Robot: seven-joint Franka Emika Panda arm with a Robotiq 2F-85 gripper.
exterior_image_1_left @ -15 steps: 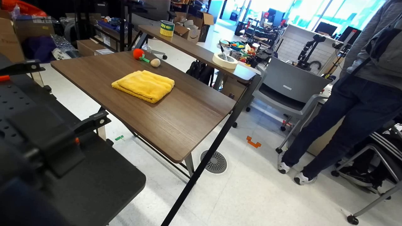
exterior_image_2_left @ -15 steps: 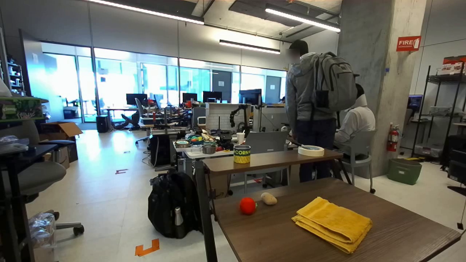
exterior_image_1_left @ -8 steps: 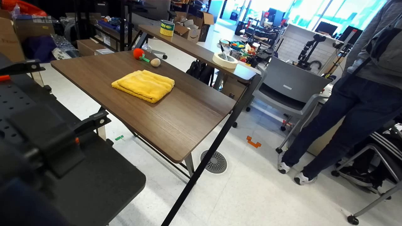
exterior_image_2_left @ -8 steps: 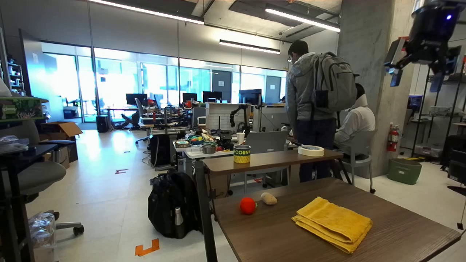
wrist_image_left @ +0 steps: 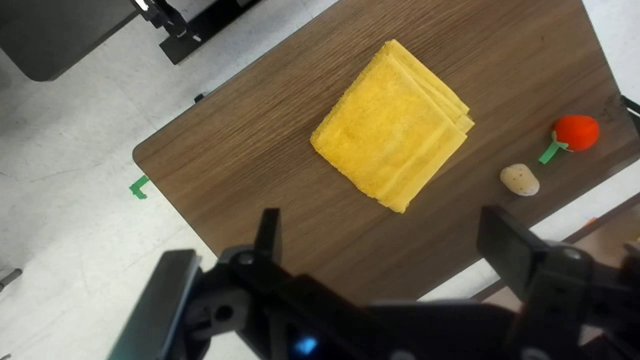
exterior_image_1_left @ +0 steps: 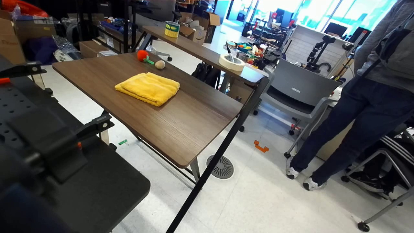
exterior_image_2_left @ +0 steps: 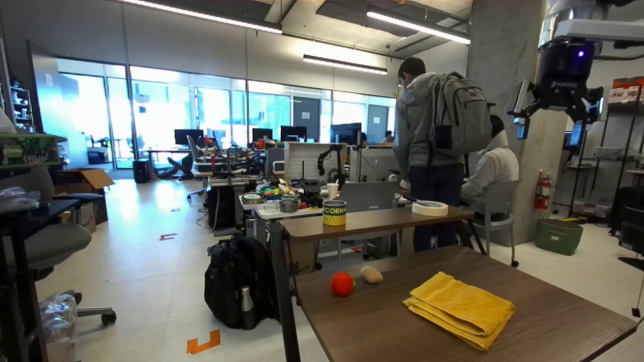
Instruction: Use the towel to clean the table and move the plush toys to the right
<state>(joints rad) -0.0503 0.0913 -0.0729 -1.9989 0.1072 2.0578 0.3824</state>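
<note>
One round red, green-stemmed plush toy (exterior_image_1_left: 142, 55) and one oval tan plush toy (exterior_image_1_left: 160, 64) sit near each other in an exterior view, on the dark brown wood-grain table (exterior_image_1_left: 194, 126) where the folded bright yellow cloth towel (exterior_image_1_left: 148, 88) lies flat. In an exterior view, my black two-fingered gripper (exterior_image_2_left: 550, 131) hangs high, well apart from the towel. In the wrist view I see its fingers (wrist_image_left: 271, 232) spread wide, the table showing between them.

"CORN" — on the can (exterior_image_2_left: 334, 213) | "ROBOTIQ" — on the black hand (exterior_image_2_left: 550, 130)
</note>
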